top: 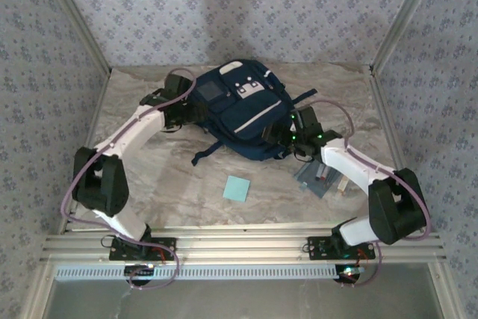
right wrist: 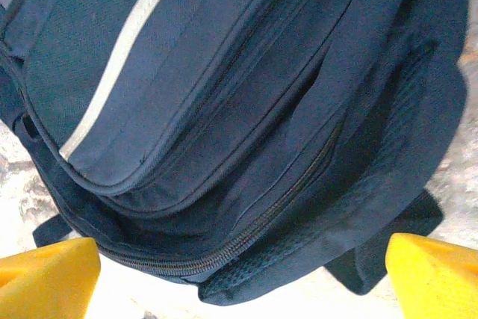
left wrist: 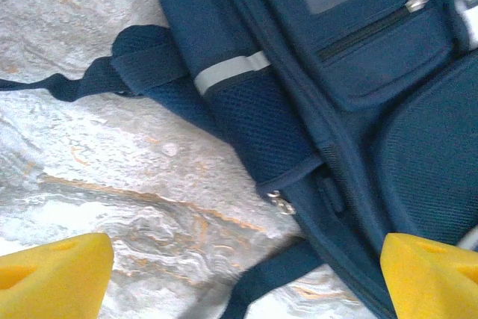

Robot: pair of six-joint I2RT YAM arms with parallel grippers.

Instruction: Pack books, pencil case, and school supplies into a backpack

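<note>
left tool (left wrist: pixel 243 278): jaws wide, empty | right tool (right wrist: pixel 239 278): jaws wide, empty | backpack (top: pixel 237 113): lying on tabletop (top: pixel 172 184) between both

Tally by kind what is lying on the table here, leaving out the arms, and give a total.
backpack: 1
light-blue pad: 1
pencil case: 1, partly under the right arm
small light-coloured item: 1
Total: 4

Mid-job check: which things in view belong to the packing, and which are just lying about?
Job: backpack, pencil case, light-blue note pad.
Not the job: marble table, metal frame rail.
</note>
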